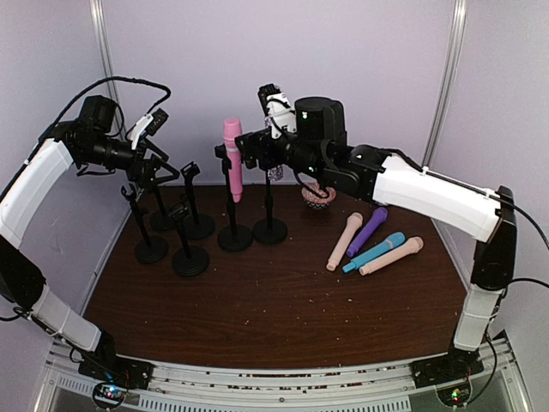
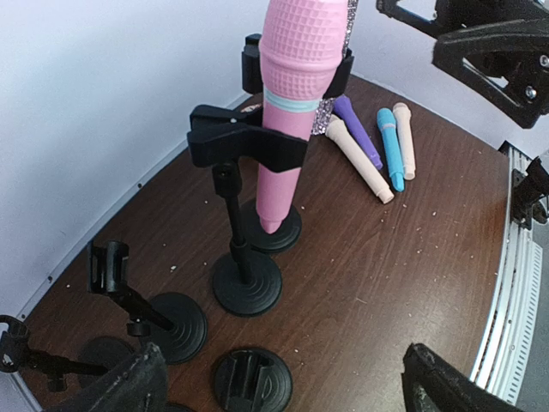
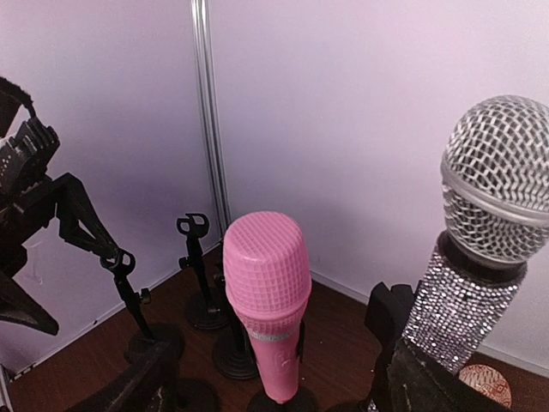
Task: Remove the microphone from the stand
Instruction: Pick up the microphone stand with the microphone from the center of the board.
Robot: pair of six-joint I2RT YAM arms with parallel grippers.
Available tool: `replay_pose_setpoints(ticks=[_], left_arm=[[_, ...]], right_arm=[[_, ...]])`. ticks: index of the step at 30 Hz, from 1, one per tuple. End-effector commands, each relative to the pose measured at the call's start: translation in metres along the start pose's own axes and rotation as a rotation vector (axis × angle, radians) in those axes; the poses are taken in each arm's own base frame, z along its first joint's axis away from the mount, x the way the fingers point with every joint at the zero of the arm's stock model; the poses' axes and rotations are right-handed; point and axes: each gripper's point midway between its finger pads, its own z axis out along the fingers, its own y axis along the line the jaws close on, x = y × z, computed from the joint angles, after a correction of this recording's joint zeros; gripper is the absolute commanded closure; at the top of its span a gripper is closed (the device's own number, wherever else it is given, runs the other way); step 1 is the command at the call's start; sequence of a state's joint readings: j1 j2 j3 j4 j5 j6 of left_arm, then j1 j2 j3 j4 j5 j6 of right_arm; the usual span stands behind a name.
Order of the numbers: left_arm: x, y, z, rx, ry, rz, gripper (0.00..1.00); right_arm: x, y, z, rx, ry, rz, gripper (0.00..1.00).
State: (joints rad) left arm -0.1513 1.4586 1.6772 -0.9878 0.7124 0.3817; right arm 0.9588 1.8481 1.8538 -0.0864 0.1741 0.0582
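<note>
A pink microphone (image 1: 232, 163) stands upright, clipped in a black stand (image 1: 234, 236) at the back middle of the table. My right gripper (image 1: 247, 150) is level with its upper body and just right of it. In the right wrist view that pink microphone (image 3: 266, 283) rises between my right gripper (image 3: 283, 390)'s open fingers, with a gap on both sides. A silver glitter microphone (image 3: 476, 283) in its own stand sits close against the right finger (image 3: 429, 378). My left gripper (image 1: 147, 167) hangs open over the empty stands at the left, holding nothing; the left wrist view shows the pink microphone (image 2: 292, 103) ahead of it.
Several empty black stands (image 1: 190, 257) crowd the left side, one with a clip (image 2: 249, 146) just in front of the pink microphone. Several loose microphones lie at the right: beige (image 1: 345, 240), purple (image 1: 367, 230), blue (image 1: 375, 251). A small pink bowl (image 1: 318, 197) sits behind them.
</note>
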Motion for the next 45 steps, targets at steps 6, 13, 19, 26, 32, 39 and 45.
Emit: replay_pose_setpoints(ticks=[6,13,19,26,32,39,45], left_arm=[[0.001,-0.001,-0.002,0.005,0.001,0.018,0.02],[0.003,0.002,0.001,0.006,0.008,0.012,0.03],[0.006,0.0,0.0,0.0,0.013,0.014,0.03],[0.008,-0.002,-0.002,-0.008,0.017,0.023,0.03],[0.012,-0.006,-0.003,0.005,0.017,0.023,0.02],[0.018,-0.01,-0.001,0.021,0.027,0.018,0.02],[0.012,-0.011,-0.001,0.034,0.013,-0.035,0.02]], right_arm=[[0.02,0.018,0.043,-0.025,0.014,0.029,0.17],[0.023,0.014,0.062,0.021,-0.015,0.038,0.19],[0.024,0.008,0.074,0.073,-0.046,0.046,0.27],[0.023,0.008,0.078,0.07,-0.061,0.069,0.5],[0.011,0.011,0.072,0.041,-0.074,0.081,0.63],[-0.017,0.02,0.047,-0.038,-0.11,0.087,0.78],[-0.036,0.03,0.017,-0.131,-0.123,0.084,0.79]])
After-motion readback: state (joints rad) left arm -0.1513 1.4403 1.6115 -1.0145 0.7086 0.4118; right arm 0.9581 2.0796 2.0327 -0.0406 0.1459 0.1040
